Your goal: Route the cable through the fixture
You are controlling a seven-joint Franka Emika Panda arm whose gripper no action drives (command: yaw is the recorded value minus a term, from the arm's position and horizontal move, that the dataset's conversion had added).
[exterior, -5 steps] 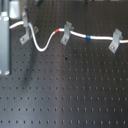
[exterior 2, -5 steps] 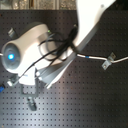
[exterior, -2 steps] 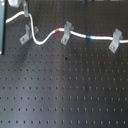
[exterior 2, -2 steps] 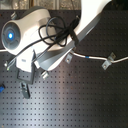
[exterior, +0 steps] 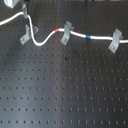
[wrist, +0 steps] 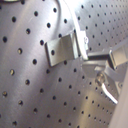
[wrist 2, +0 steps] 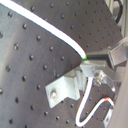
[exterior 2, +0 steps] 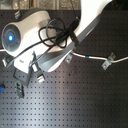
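The white cable (exterior: 45, 38) runs across the board. Its red band (exterior: 61, 31) lies by the middle bracket and its blue band (exterior: 89, 37) lies further right. The fixture (exterior: 24, 34), a grey clip, stands at the first exterior view's left. It shows in both wrist views (wrist: 64, 48) (wrist 2: 64, 89). My gripper (exterior: 24, 8) is just above it at the top edge, shut on the cable, which peaks under it. The cable drops along the fixture's right side. I cannot tell whether it sits in the gap. In the second wrist view the cable (wrist 2: 50, 29) ends at my fingers (wrist 2: 95, 70).
Two narrower slanted grey brackets (exterior: 65, 34) (exterior: 115, 41) hold the cable further right. The right one also shows in the second exterior view (exterior 2: 107, 62). The arm's white body (exterior 2: 35, 35) hides the left half there. The black perforated board (exterior: 65, 90) lies all around.
My gripper has moved from the first exterior view's left side up to its top edge. The cable's left part has risen with it into a higher arc.
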